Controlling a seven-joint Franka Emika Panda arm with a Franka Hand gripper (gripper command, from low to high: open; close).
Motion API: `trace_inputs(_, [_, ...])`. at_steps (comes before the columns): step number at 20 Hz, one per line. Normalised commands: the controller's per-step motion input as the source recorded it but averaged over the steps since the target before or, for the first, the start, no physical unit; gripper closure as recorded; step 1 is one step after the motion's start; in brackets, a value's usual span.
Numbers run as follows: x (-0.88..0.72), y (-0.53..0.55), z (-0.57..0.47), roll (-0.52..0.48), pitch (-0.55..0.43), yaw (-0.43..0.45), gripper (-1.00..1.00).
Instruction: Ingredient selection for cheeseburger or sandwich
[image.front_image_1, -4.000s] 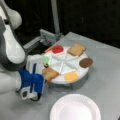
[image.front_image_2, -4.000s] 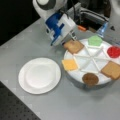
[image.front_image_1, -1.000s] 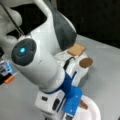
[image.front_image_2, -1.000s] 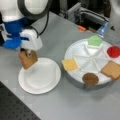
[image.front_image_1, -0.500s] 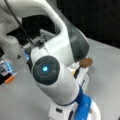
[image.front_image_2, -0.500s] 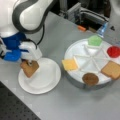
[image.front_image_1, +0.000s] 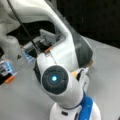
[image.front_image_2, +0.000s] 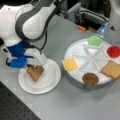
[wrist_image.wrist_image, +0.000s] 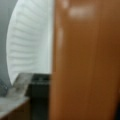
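Gripper is down over the paper plate at a front view's left, clamped on a bread slice; the slice sits tilted with its lower corner on or just above the plate, can't tell which. Wrist view confirms the grasp: the slice fills the right of the picture edge-on, ribbed plate rim behind it, one dark finger at the bottom. Nothing else is on the plate. The divided tray sits to a front view's right of the plate, near it but apart, on the grey worktop. Tray contents, one per wedge: cheese in the wedge nearest the plate, overhanging the tray rim; patty at the bottom edge; second bread slice at the right; tomato upper right; lettuce at the top. The rest of the wedges are bare white. In a front view the arm blocks nearly everything: only the glowing blue joint light, a bit of the plate under the arm, worktop and some clutter at the left show, and part of the gripper's blue-and-white hand at the bottom.
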Motion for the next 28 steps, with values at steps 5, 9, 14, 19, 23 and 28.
trace_inputs(5, [-0.03, 0.07, -0.16, 0.013, -0.01, 0.148, 1.0])
trace_inputs(9, [-0.09, 0.09, -0.08, -0.045, -0.03, 0.139, 1.0])
trace_inputs(14, [-0.11, 0.08, -0.04, -0.065, -0.06, 0.139, 1.0])
trace_inputs(19, [-0.13, 0.02, -0.08, -0.079, -0.11, 0.129, 1.0])
trace_inputs(23, [-0.13, -0.07, -0.12, -0.071, -0.138, 0.129, 1.0])
trace_inputs(28, [-0.15, -0.11, -0.12, -0.067, -0.14, 0.117, 1.0])
